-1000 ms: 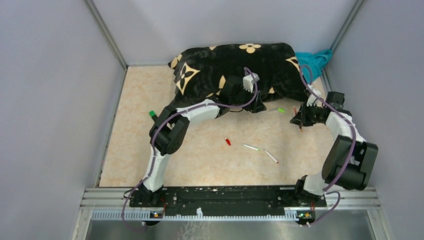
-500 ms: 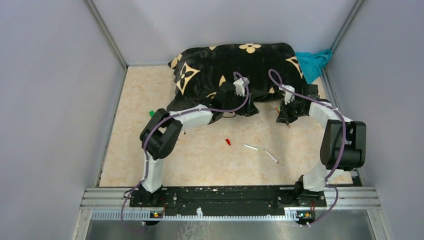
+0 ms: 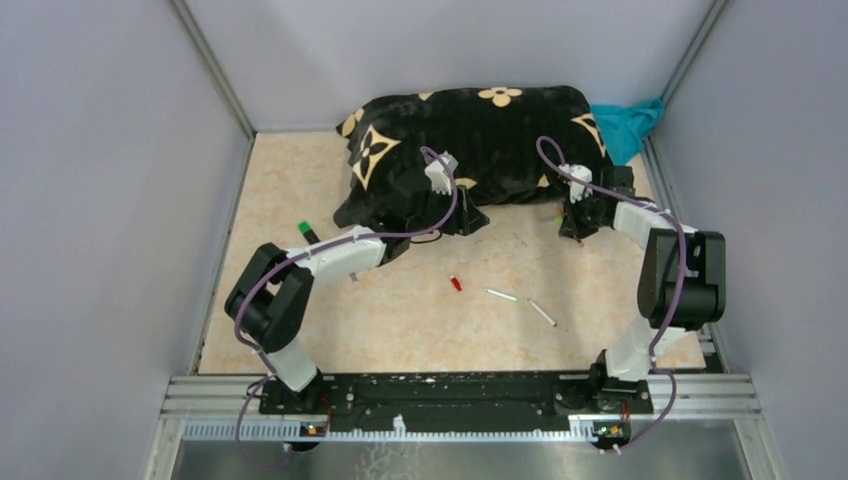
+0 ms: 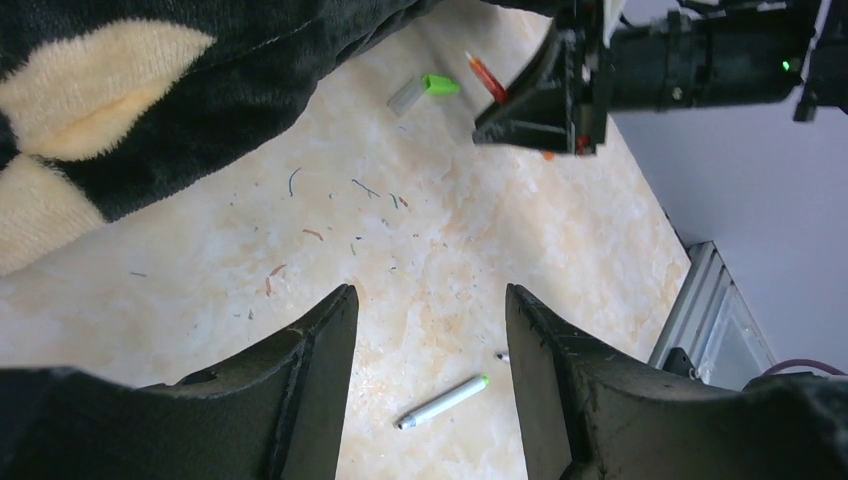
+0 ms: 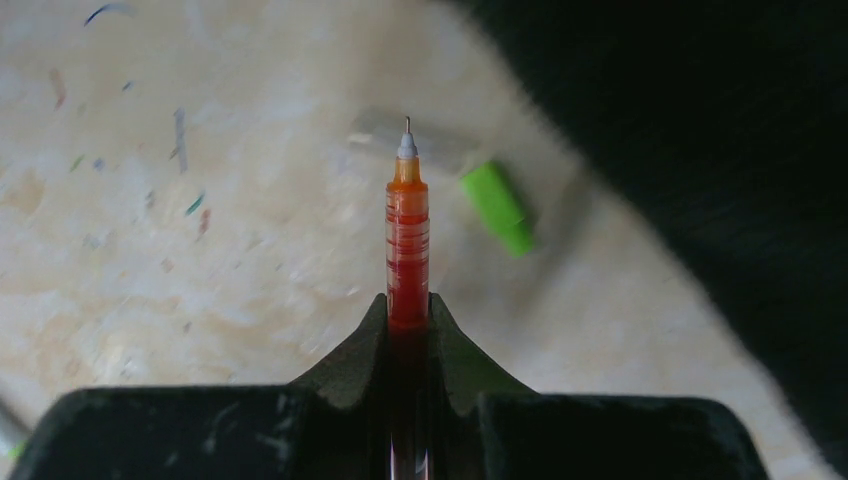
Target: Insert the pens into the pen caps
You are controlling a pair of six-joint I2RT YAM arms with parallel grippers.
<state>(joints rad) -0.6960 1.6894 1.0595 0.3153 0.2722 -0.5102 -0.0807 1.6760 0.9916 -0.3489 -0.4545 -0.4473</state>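
Note:
My right gripper (image 5: 407,305) is shut on a red pen (image 5: 407,235) whose fine tip points out over the table. A green pen cap (image 5: 497,208) lies just right of that tip, beside the blanket's edge. In the top view the right gripper (image 3: 572,222) sits at the blanket's front right. My left gripper (image 4: 430,295) is open and holds nothing; it hovers at the blanket's front edge (image 3: 475,220). Through its fingers I see a white pen with a green end (image 4: 442,401). A red cap (image 3: 456,283) and two white pens (image 3: 500,294) (image 3: 541,312) lie mid-table.
A black blanket with cream flowers (image 3: 470,135) fills the back of the table. A black marker with a green end (image 3: 305,230) lies at the left. A teal cloth (image 3: 628,120) sits in the back right corner. Grey walls close in three sides.
The left arm has swung left, taking its open gripper leftward along the blanket's edge. The right gripper moved left and toward the blanket, still holding the red pen.

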